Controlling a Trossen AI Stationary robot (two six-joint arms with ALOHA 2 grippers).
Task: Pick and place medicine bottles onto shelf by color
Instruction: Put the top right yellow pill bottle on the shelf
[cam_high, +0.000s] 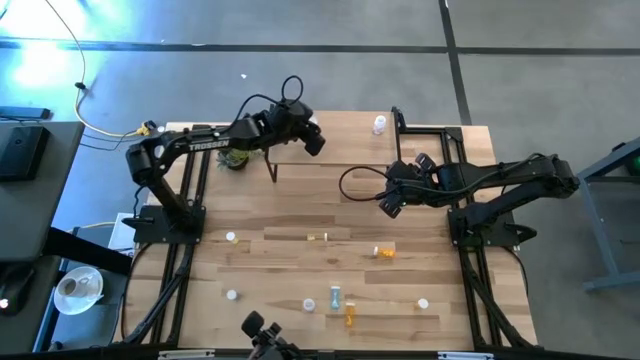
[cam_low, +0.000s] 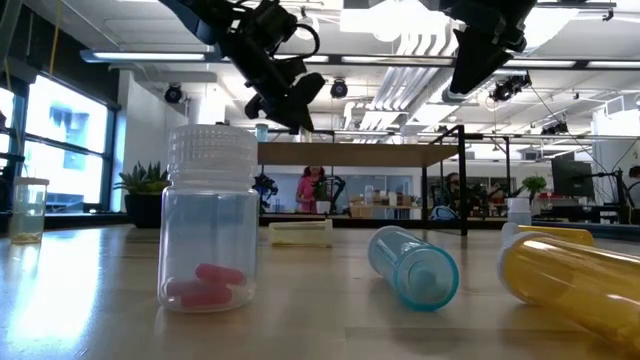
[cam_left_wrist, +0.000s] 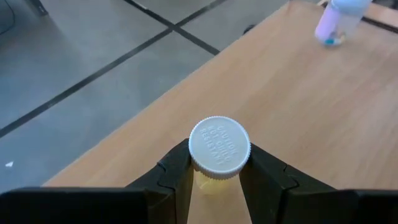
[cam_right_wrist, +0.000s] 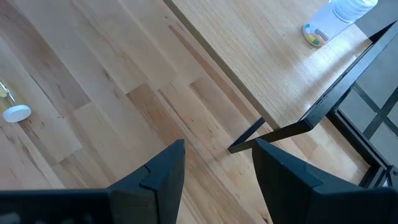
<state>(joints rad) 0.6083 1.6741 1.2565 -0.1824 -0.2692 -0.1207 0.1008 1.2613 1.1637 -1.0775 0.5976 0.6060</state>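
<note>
Pale slatted-wood worktop (cam_high: 300, 215) bearing scattered small white-capped bottles (cam_high: 336, 297) and a raised light-wood shelf (cam_high: 350, 150) carrying one clear bottle (cam_high: 379, 124).

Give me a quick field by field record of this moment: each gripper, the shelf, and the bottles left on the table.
left gripper: shut on a white-capped yellow medicine bottle, held above the light wood shelf top
right gripper: open, empty, over the slatted wooden tabletop beside the shelf's black metal leg
shelf contents: one clear white-capped bottle standing near the far right corner
bottles on tabletop: several scattered on the near half, including a pale blue one and an orange one lying down
other: small green potted plant under the left arm
</note>
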